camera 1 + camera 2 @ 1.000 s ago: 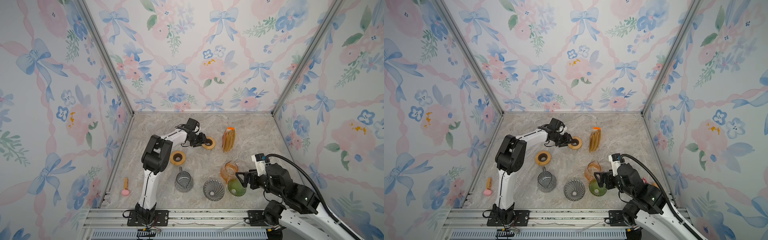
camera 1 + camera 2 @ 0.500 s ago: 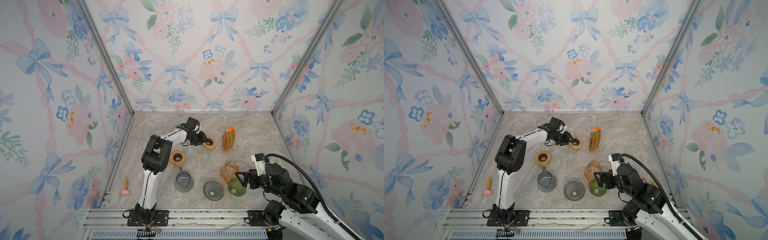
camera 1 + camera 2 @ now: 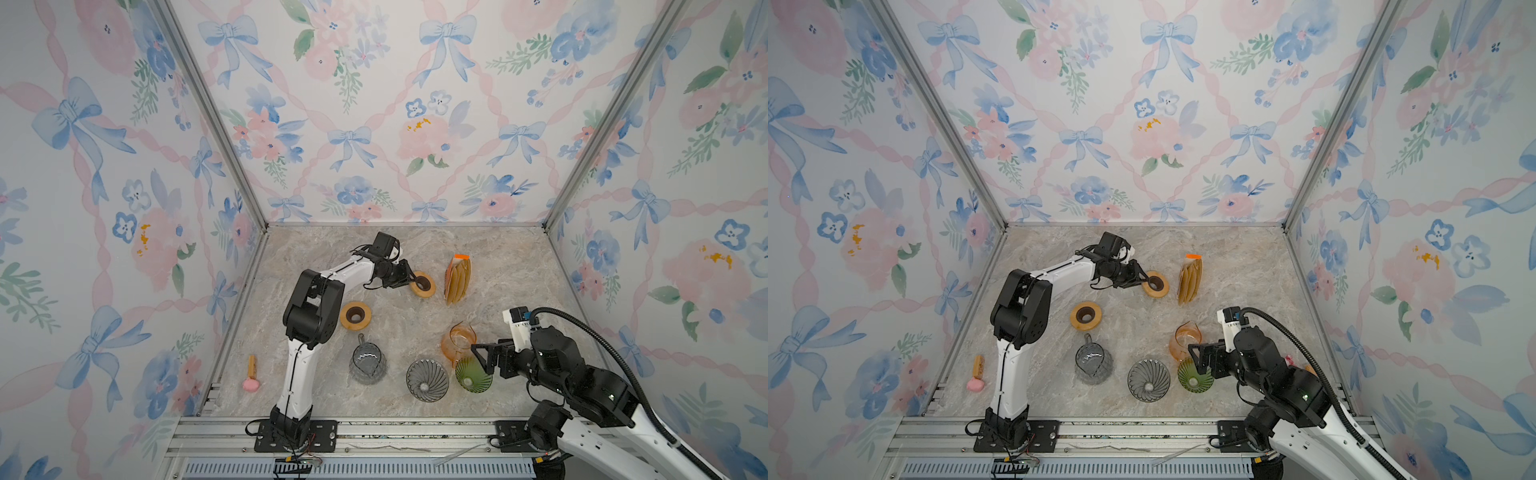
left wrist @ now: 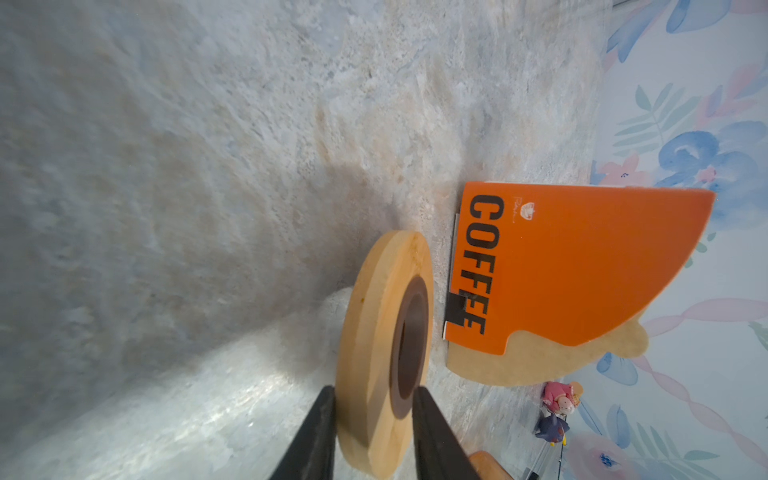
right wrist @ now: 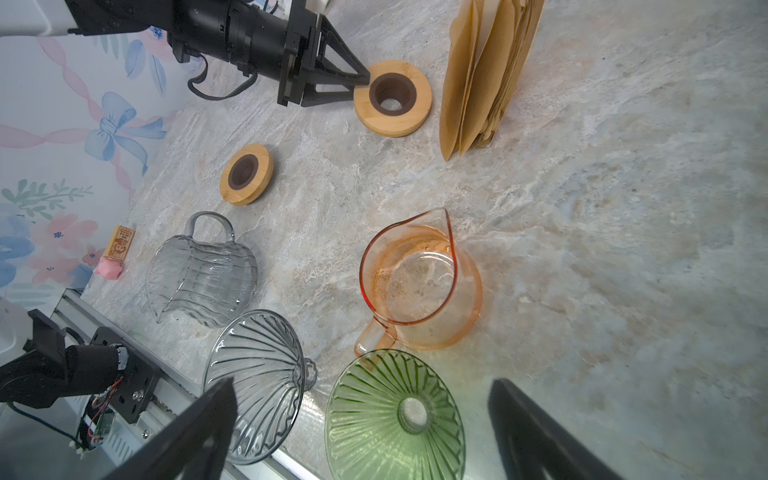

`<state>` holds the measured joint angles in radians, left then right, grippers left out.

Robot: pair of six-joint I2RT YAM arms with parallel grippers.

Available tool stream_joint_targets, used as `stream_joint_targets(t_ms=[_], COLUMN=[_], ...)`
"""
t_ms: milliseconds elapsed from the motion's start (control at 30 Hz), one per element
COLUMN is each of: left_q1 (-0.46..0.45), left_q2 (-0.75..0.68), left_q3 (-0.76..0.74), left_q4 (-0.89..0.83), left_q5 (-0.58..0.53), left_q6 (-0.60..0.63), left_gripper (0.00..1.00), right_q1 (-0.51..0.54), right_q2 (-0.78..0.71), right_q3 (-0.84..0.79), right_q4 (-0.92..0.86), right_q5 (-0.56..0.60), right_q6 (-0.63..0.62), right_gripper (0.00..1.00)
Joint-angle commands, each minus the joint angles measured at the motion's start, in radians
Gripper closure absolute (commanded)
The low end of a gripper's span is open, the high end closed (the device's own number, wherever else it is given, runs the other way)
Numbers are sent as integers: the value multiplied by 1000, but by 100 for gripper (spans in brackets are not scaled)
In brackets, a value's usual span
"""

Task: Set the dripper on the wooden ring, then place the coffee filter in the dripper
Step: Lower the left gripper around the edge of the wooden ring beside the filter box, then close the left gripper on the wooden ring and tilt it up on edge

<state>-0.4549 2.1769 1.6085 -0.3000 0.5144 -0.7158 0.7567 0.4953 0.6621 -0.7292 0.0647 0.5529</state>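
Observation:
The coffee filters (image 3: 457, 280) are a standing stack of brown paper cones with an orange "COFFEE" cover (image 4: 582, 266), at the back of the table. Just left of the filters, my left gripper (image 3: 411, 280) (image 4: 374, 390) is shut on the edge of a wooden ring (image 3: 424, 284) (image 4: 382, 332), one finger on each face. A green glass dripper (image 3: 473, 375) (image 5: 395, 415) lies near the front with a grey glass dripper (image 3: 427, 380) (image 5: 257, 365) beside it. My right gripper (image 3: 478, 359) (image 5: 361, 386) hangs open just above the green dripper, holding nothing.
A second wooden ring (image 3: 355, 316) lies left of centre. An orange glass jug (image 3: 457, 343) stands just behind the green dripper and a clear glass jug (image 3: 368, 363) left of the grey one. A pink toy (image 3: 251, 380) lies by the left wall.
My left gripper's fingers have drawn together around the edge of the wooden ring. The right arm and the other objects have not moved.

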Motion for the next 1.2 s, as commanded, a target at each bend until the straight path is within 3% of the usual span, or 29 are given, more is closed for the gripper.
stream_joint_targets(t_ms=[0,633,1167], left_q1=[1,-12,-5], left_q2=[30,18,-124], left_q3=[30,59,25], left_q4=[15,15,-128], left_q5=[15,-15,-146], left_q6=[-5,-7,158], left_gripper=[68,87,90], right_q1=[8,7,8], right_q2=[-11,-31,-25], right_q3=[-12,-9,-13], right_q4=[-7,-32,-29], right_q5=[21,40,47], right_q6=[-2,0,8], right_gripper=[4,4,3])
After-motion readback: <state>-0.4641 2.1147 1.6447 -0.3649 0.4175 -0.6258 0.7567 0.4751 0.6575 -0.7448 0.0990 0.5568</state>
